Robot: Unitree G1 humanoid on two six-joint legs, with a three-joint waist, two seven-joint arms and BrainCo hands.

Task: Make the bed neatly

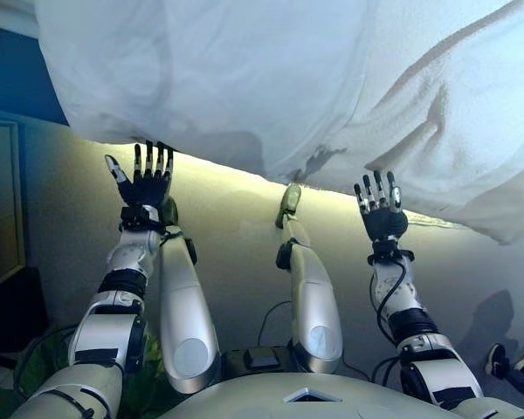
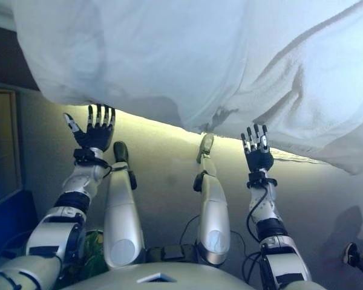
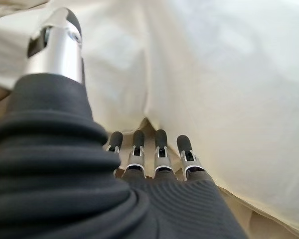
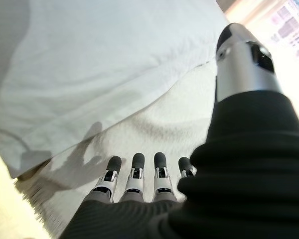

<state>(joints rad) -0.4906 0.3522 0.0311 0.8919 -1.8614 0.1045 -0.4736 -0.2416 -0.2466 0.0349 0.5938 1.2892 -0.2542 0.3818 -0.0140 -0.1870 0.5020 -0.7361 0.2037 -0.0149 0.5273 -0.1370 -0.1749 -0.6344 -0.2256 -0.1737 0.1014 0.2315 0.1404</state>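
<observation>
Bright daylight; soft shadows under white bedding (image 1: 332, 78)

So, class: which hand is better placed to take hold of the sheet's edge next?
Left, probably. The left hand's fingers reach the sheet's edge; the right hand is open, higher.

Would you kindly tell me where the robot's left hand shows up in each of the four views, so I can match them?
Left eye view: the left robot hand is left of centre, fingers straight, at the white sheet's hanging edge.
Right eye view: same hand, left of centre.
Left wrist view: its fingers low in the middle, pointing at the sheet.
Right wrist view: not in it.
Shared landmark: the sheet's lower edge.
</observation>
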